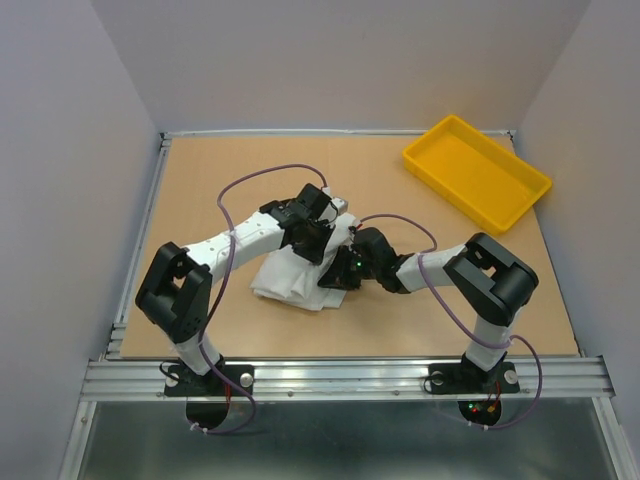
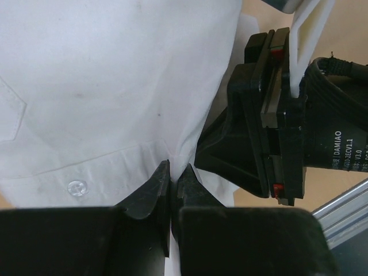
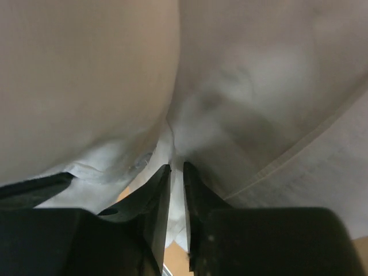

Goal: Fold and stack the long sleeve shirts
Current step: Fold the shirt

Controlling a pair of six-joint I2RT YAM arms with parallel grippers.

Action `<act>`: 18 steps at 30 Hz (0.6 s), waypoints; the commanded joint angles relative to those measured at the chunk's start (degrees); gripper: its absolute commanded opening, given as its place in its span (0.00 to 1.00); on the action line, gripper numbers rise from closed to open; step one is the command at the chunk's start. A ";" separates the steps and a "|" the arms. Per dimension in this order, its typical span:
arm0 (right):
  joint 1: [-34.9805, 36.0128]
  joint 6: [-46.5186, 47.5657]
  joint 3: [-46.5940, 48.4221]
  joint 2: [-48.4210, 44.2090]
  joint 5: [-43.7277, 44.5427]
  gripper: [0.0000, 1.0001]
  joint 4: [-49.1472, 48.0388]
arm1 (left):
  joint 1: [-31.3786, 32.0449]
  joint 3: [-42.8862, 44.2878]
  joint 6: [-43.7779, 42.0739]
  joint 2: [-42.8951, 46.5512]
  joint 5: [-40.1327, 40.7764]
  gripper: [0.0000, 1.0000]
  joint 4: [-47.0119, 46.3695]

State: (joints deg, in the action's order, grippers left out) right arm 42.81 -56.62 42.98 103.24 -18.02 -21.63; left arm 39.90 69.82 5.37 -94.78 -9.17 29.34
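The table shows open board on every side of the work. The yellow tray is kept at the far right corner, well apart. The white shirt lies bunched mid-table, judged mid-fold. A buttoned edge is pinched by the clenched left gripper, and a fold is caught between the nearly closed jaws of the right gripper, just beside it.

White shirt, one clear button on placket; fold pinched between closed left gripper tips. Black right arm just beside, over tan desk.
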 commanded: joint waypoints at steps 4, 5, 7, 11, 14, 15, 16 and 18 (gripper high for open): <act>-0.27 2.04 -2.81 -4.97 4.31 0.40 -1.14 | 2.20 1.90 0.87 3.90 0.91 0.18 -3.06; -0.27 2.56 -2.99 -6.11 5.70 0.41 -0.79 | 2.20 1.81 0.87 4.43 0.73 0.24 -3.24; -0.27 3.44 -2.99 -9.19 7.46 0.42 1.49 | 2.20 1.81 0.96 6.01 0.82 0.28 -3.68; -0.27 6.07 -2.99 -14.55 13.18 0.46 5.80 | 2.11 1.98 2.10 8.12 2.75 0.48 -4.38; -0.27 6.96 -3.25 -19.21 17.84 0.47 10.10 | 1.76 2.25 4.21 9.17 3.63 0.60 -5.35; -0.35 7.14 -3.52 -20.35 20.46 0.48 11.07 | 1.59 2.25 4.91 9.18 3.63 0.61 -5.70; -0.53 7.40 -3.78 -21.40 22.13 0.48 12.99 | 1.50 2.25 5.61 9.96 3.81 0.63 -6.66; -1.23 8.10 -4.83 -24.75 25.48 0.50 14.50 | 1.06 1.72 7.45 11.28 3.72 0.66 -7.72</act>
State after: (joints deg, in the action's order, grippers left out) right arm 42.65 -50.92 40.36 82.81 -1.69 -11.97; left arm 41.50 69.89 9.23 -87.15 -6.59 24.88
